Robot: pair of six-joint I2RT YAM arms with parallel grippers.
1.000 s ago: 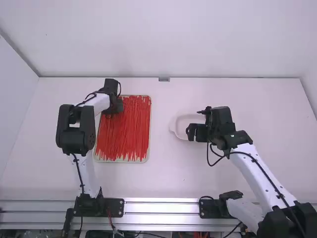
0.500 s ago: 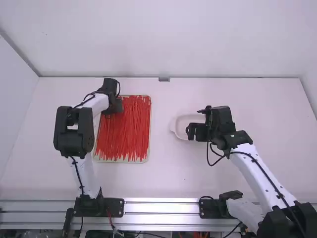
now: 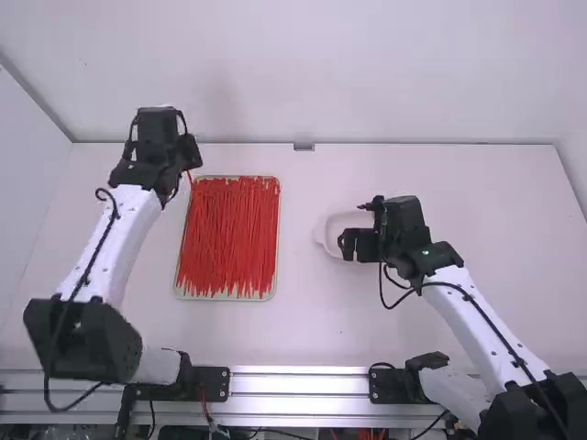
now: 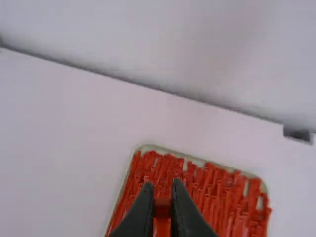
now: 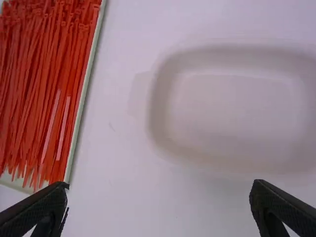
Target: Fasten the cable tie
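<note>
A pile of red cable ties (image 3: 229, 234) fills a flat tray (image 3: 271, 295) at the table's left middle. My left gripper (image 3: 181, 168) hangs above the tray's far left corner. In the left wrist view it (image 4: 160, 190) is shut on one red cable tie (image 4: 161, 217), with the ties (image 4: 217, 187) on the tray below. My right gripper (image 3: 353, 246) stands open over the near side of a white dish (image 3: 332, 227). The right wrist view shows its fingers (image 5: 39, 207) spread wide, the dish (image 5: 232, 108) beneath them and the ties (image 5: 44, 84) off to one side.
The white table (image 3: 477, 192) has free room to the right of the dish and in front of the tray. A small grey bracket (image 3: 304, 145) sits at the back wall.
My left arm has risen from the tray's far left corner and now holds a red cable tie above it. The right gripper has shifted slightly to the left.
</note>
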